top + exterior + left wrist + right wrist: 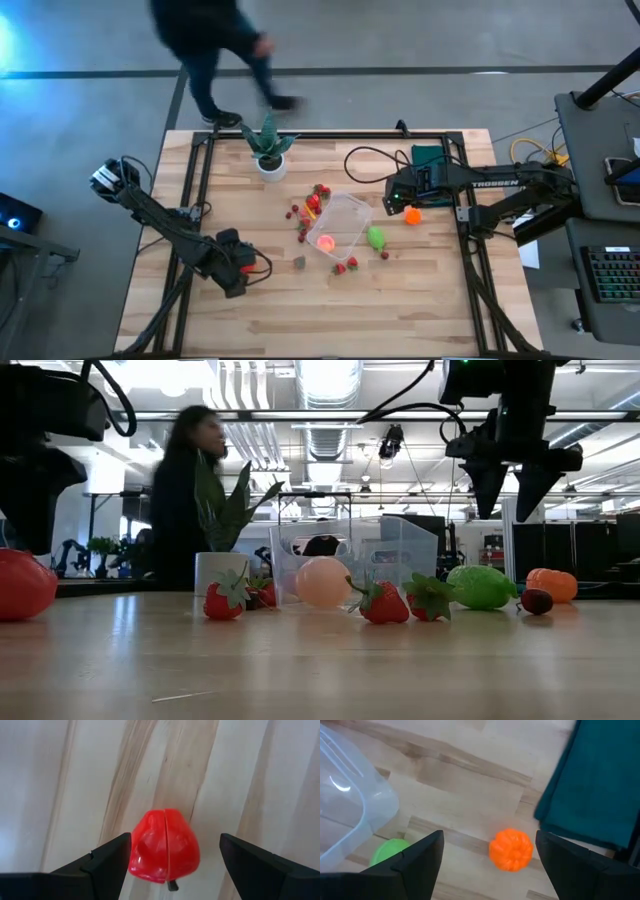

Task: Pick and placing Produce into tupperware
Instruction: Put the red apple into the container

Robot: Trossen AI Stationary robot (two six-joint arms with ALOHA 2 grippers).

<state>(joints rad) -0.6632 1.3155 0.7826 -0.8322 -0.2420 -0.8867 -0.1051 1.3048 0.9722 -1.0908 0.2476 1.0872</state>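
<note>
The clear tupperware stands mid-table with a pink piece inside it. Strawberries lie at its far-left side and others at its near side. A green piece and an orange piece lie on the wood to its right. My right gripper hangs open well above the orange piece. Near the table's left, a red piece rests on the wood. My left gripper is open just above it, pointing down, one finger on either side.
A potted plant stands at the table's far edge. A dark green cloth lies at the far right, beside the orange piece. A person walks past beyond the far edge. Bare wood lies along the near edge.
</note>
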